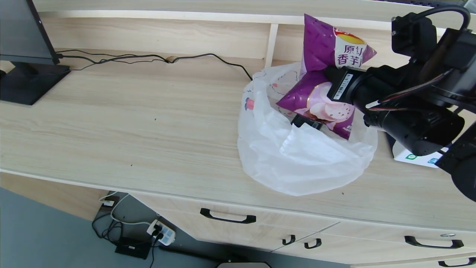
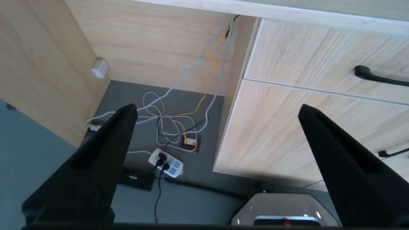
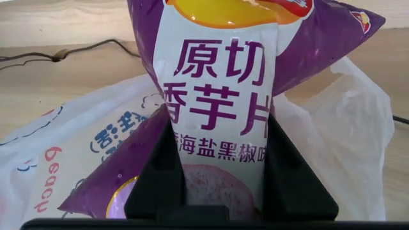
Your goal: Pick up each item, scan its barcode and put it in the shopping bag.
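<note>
The purple chip bag [image 1: 316,48] is held tight by the right jaws over the shopping bag [image 1: 297,163] and seems ready to be dropped in, while the left jaws are spread wide.

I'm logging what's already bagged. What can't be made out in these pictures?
Dark item inside the shopping bag: head view, mostly covered by the chip bag and plastic folds.
White box: head view, largely behind the right arm.
Monitor: head view, cut off by the edge.
</note>
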Tool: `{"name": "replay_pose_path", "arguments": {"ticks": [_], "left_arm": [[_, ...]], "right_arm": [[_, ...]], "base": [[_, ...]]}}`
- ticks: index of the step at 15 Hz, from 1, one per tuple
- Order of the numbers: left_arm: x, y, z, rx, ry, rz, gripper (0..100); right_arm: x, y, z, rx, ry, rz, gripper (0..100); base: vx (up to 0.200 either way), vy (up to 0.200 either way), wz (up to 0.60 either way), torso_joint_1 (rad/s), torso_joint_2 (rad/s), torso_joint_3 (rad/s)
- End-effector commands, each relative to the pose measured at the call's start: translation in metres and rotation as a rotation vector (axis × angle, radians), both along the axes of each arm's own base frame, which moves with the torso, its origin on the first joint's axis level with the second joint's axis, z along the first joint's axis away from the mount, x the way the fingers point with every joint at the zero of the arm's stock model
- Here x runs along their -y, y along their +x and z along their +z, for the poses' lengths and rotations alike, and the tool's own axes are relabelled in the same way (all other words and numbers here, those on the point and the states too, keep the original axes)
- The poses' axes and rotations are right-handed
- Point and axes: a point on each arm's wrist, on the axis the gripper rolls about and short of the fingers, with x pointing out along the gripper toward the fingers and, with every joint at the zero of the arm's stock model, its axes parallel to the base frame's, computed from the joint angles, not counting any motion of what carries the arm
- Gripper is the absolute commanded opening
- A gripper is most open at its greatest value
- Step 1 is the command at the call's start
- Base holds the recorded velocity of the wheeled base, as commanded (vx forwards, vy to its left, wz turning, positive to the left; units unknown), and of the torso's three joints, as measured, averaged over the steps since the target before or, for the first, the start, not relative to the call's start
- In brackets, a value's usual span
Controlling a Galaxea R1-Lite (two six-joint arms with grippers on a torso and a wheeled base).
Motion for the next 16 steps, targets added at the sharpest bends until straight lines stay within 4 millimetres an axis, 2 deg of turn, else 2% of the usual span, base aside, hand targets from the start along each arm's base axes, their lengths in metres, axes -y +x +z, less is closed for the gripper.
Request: {"name": "replay_pose_path", "arguments": {"ticks": [1, 3, 6, 9, 13, 16], "left_arm": [[0.0, 0.0, 0.0, -0.001, -0.001, 0.0, 100], [0.0, 0.0, 0.0, -0.001, -0.001, 0.0, 100], [0.0, 0.0, 0.0, -0.001, -0.001, 0.0, 100], [0.0, 0.0, 0.0, -0.001, -0.001, 0.0, 100], [0.0, 0.0, 0.0, -0.001, -0.001, 0.0, 100], [0.0, 0.0, 0.0, 0.0, 0.003, 0.0, 100]], "right_arm": [[-0.007, -0.005, -0.001, -0.007, 0.02, 0.011, 0], [-0.014, -0.012, -0.008, -0.04, 0.076, -0.016, 0], [-0.025, -0.023, -0.009, -0.051, 0.107, 0.01, 0], [-0.024, -0.026, -0.015, -0.069, 0.108, 0.007, 0], [-0.023, -0.038, -0.017, -0.085, 0.159, -0.041, 0], [-0.02, -0.051, -0.029, -0.106, 0.166, -0.043, 0]], "base": [[0.0, 0.0, 0.0, 0.0, 0.0, 0.0], [0.0, 0.0, 0.0, 0.0, 0.0, 0.0], [0.0, 0.0, 0.0, 0.0, 0.0, 0.0], [0.0, 0.0, 0.0, 0.0, 0.0, 0.0], [0.0, 0.0, 0.0, 0.0, 0.0, 0.0], [0.0, 0.0, 0.0, 0.0, 0.0, 0.0]]}}
